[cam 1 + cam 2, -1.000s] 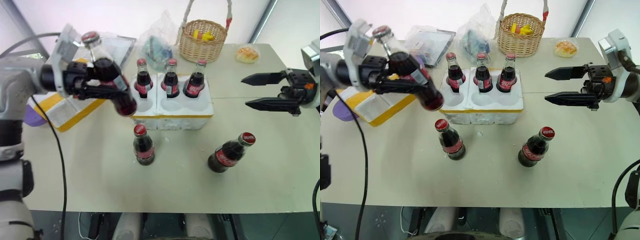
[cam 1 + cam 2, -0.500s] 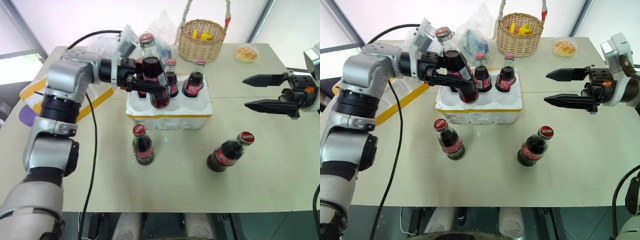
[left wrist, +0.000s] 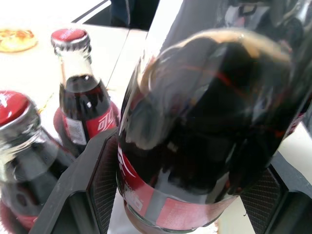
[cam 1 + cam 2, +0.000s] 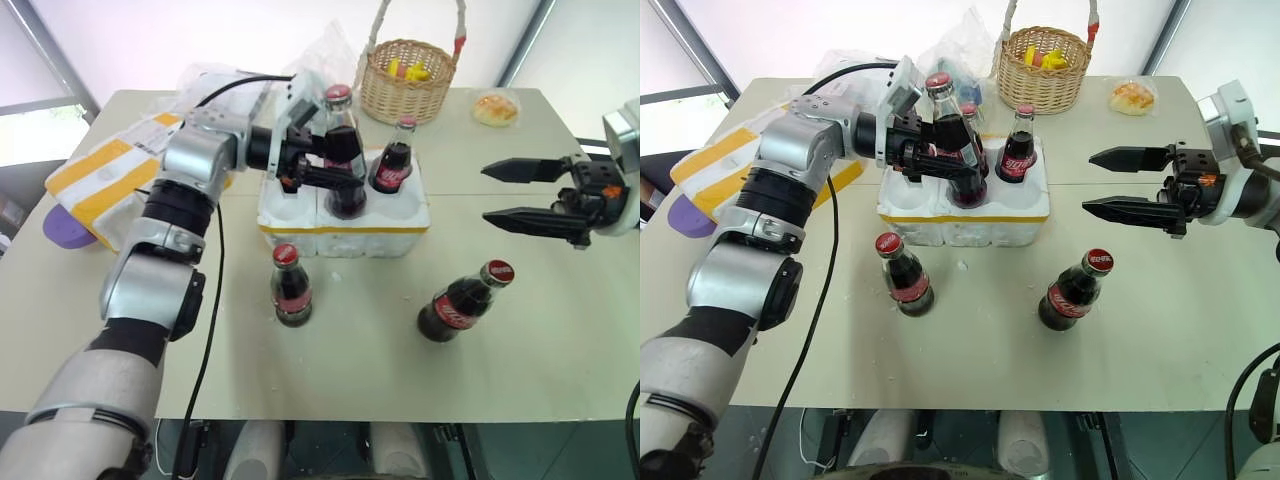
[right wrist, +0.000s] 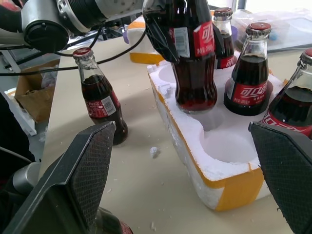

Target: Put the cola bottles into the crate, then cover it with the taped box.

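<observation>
Over the crate [image 4: 965, 213] our left fingers [image 4: 930, 160] are clamped round the body of a cola bottle [image 4: 956, 150], one black finger on each side, its base hanging just above a front middle well. Behind it three more bottles stand in the back wells, one at the right [image 4: 1017, 150]. On the worktop [image 4: 1160, 300] in front, one bottle [image 4: 903, 277] stands near the crate and another [image 4: 1072, 291] stands further right. Our right fingers [image 4: 1127, 183] are spread wide, grasping nothing, well apart from the crate. Beyond our left arm lies the taped box [image 4: 100, 178].
</observation>
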